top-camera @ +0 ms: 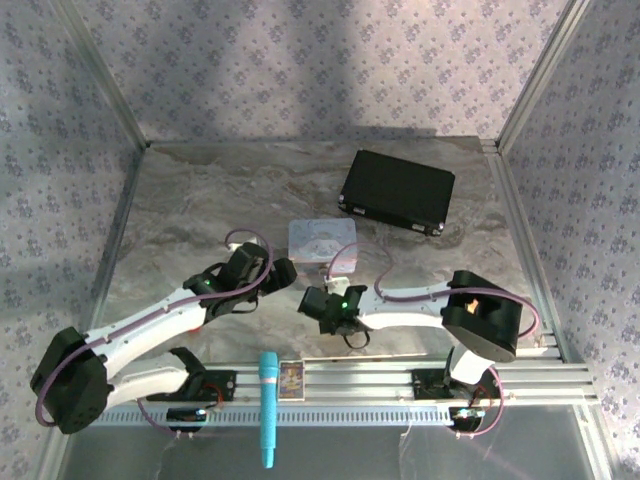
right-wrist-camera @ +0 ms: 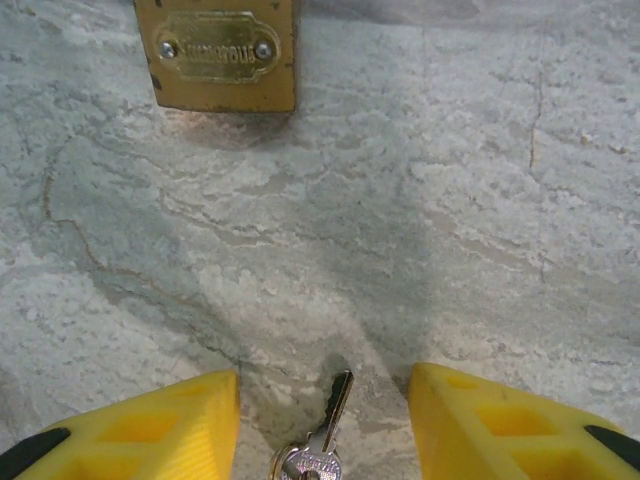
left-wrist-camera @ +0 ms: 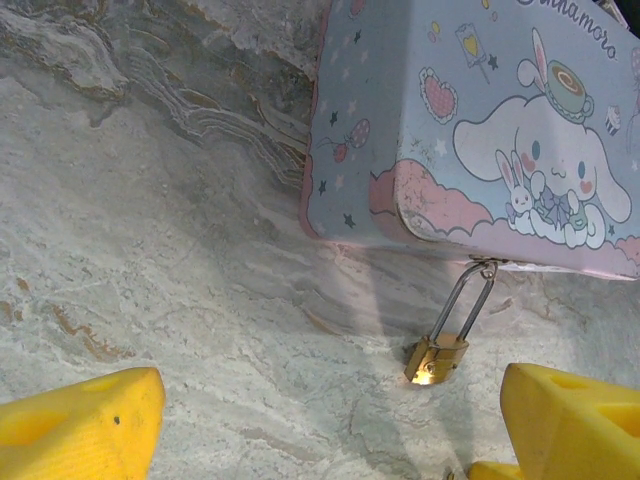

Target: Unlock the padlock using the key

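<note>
Plainly, the brass padlock point(left-wrist-camera: 436, 358) lies on the marbled table point(left-wrist-camera: 150, 250), body at 7 o'clock, its steel shackle reaching toward 1 o'clock into the clasp of the lavender tin point(left-wrist-camera: 400, 120). The right gripper point(right-wrist-camera: 322, 388) hangs low, yellow jaws apart astride the silver key point(right-wrist-camera: 326, 432), whose blade points near 12 o'clock. The left gripper point(left-wrist-camera: 330, 420) gapes wide, holding nothing.
</note>
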Controlling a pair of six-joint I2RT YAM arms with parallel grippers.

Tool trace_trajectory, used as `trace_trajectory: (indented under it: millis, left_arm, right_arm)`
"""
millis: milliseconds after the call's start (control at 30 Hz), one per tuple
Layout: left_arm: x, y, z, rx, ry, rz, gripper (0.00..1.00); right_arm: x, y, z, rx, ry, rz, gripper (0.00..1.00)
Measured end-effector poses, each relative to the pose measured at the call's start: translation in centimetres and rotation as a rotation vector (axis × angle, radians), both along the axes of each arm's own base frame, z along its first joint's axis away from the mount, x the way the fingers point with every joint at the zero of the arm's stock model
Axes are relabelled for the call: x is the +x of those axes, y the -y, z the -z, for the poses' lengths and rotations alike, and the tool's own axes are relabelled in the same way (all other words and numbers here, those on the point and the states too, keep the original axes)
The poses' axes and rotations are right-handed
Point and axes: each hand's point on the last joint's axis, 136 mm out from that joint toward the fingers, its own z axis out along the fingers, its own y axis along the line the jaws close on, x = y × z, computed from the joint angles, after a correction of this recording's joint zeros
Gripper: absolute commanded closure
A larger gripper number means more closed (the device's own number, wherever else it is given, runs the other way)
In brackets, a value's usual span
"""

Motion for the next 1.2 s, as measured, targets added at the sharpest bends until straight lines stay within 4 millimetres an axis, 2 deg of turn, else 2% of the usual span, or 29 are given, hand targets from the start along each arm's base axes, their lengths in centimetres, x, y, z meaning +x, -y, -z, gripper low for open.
trace_trajectory:
  millis: [467, 700, 733, 800, 867, 1000, 1200]
  left_arm:
    - [0.0, -0.2, -0.1, -0.002, 0.008, -0.015, 0.13]
    - [0.0, -0.1, 0.0, -0.004, 0.004, -0.019, 0.13]
    - [0.0, 0.0, 0.1, -0.003, 0.001, -0.02, 0.13]
    - [-0.1, 0.1, 0.3, 0.002, -0.005, -0.017, 0.13]
    - [-0.1, 0.1, 0.5, 0.004, -0.008, -0.017, 0.13]
    - [-0.1, 0.1, 0.7, 0.01, -0.016, -0.017, 0.13]
    - [-0.2, 0.5, 1.3, 0.016, -0.029, -0.011, 0.13]
  right_arm:
    - [-1.4, 0.8, 0.1, -0.005, -0.009, 0.005, 0.61]
    - [-1.5, 1.2, 0.2, 0.008, -0.008, 0.01, 0.67]
    - [-1.5, 1.2, 0.2, 0.009, -0.008, 0.01, 0.7]
    - [-1.6, 1.5, 0.3, 0.008, -0.008, 0.014, 0.71]
    - [-1.6, 1.6, 0.2, 0.013, -0.005, 0.014, 0.79]
    - [-1.7, 2.0, 0.3, 0.014, 0.0, 0.016, 0.8]
    - [-1.9, 2.0, 0.2, 0.012, 0.009, 0.005, 0.89]
